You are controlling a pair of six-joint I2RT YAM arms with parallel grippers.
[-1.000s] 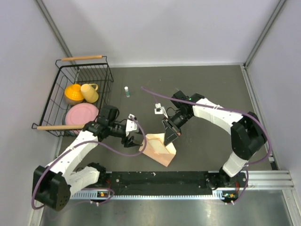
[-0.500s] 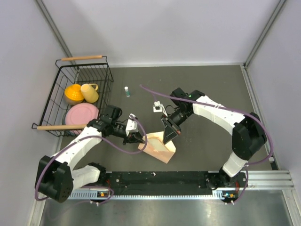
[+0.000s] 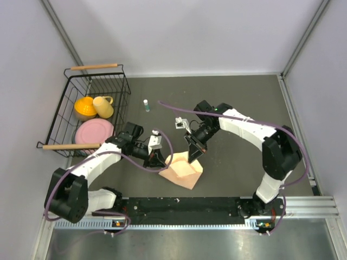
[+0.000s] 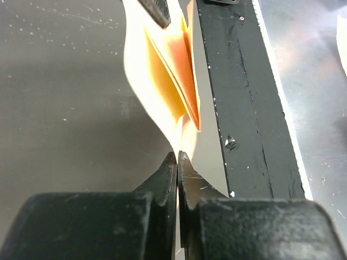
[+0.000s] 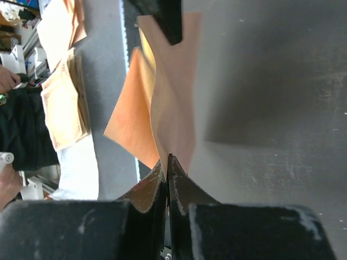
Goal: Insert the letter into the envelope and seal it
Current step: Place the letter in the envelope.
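Peach paper, thin and matte: the envelope (image 3: 181, 171) sits near the front of the table (image 3: 244, 92), bowed up between both arms, not flat. I read the left gripper (image 3: 158, 161) as pinched tight on its left edge, with only paper between the fingers. The right gripper (image 3: 193, 156) is likewise clamped on the upper right edge. Both wrist views show layered, curving sheets. Bare dark table lies behind; the black rail (image 3: 184, 206) is just in front.
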